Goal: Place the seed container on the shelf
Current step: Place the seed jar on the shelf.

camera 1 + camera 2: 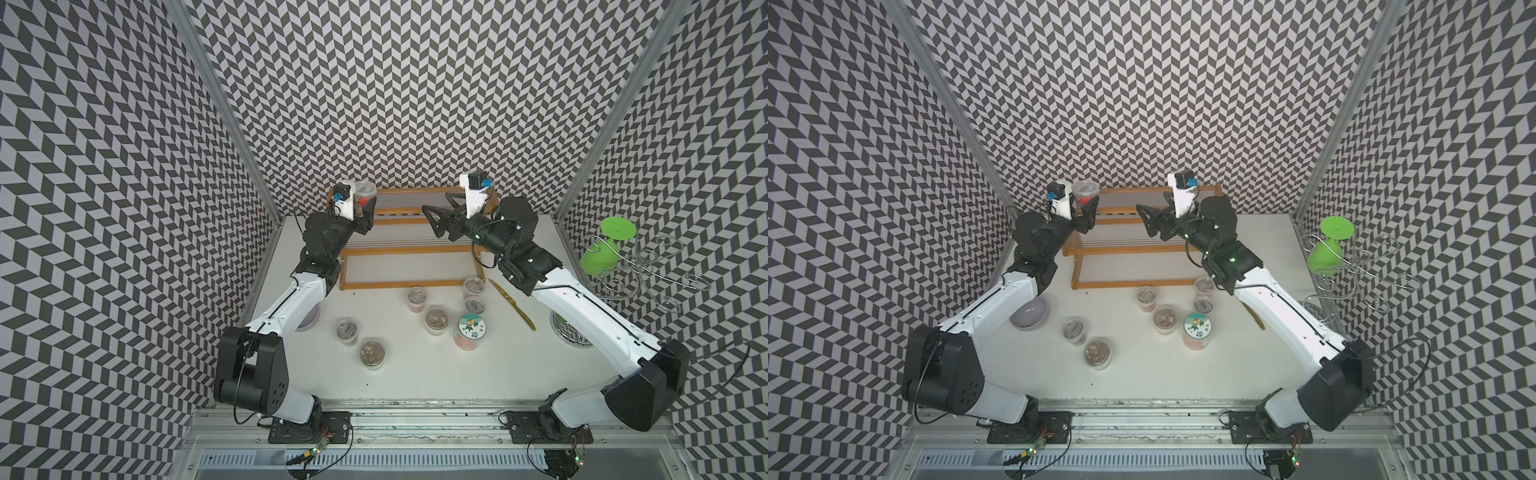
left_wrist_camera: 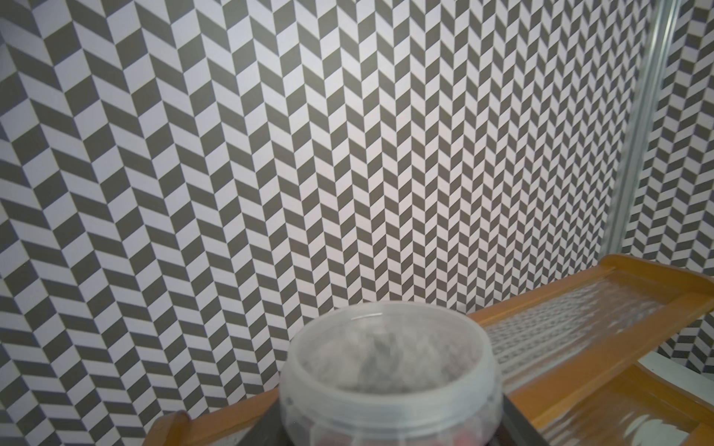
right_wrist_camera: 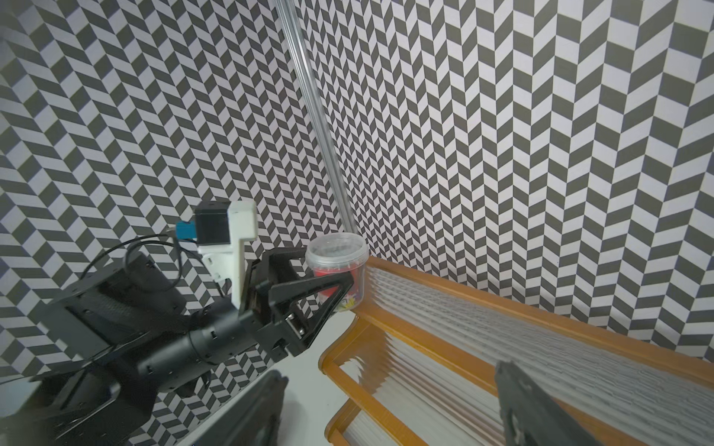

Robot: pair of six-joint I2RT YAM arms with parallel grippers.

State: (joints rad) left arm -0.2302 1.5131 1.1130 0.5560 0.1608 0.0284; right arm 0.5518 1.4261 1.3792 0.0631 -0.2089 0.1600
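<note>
The seed container [image 1: 365, 194] [image 1: 1086, 192] [image 2: 390, 370] [image 3: 340, 262] is a clear lidless jar with red contents. My left gripper [image 1: 366, 214] [image 1: 1088, 208] is shut on it, one black finger on each side. It holds the jar at the far left end of the top tier of the shelf [image 1: 411, 249] [image 1: 1133, 249] [image 2: 560, 367] [image 3: 444, 287], a stepped rack with an orange wooden frame. Whether the jar's base touches the tier is hidden. My right gripper [image 1: 438, 203] [image 1: 1152, 214] [image 3: 390, 405] hangs open and empty over the shelf's right half.
Several small seed cups [image 1: 436, 320] stand on the white table in front of the shelf, with a flower-lidded jar [image 1: 471, 330]. A purple bowl [image 1: 1030, 313] lies under my left arm. A yellow knife [image 1: 513, 305], a green glass [image 1: 602, 249] on a wire stand and a metal bowl [image 1: 571, 330] are at the right.
</note>
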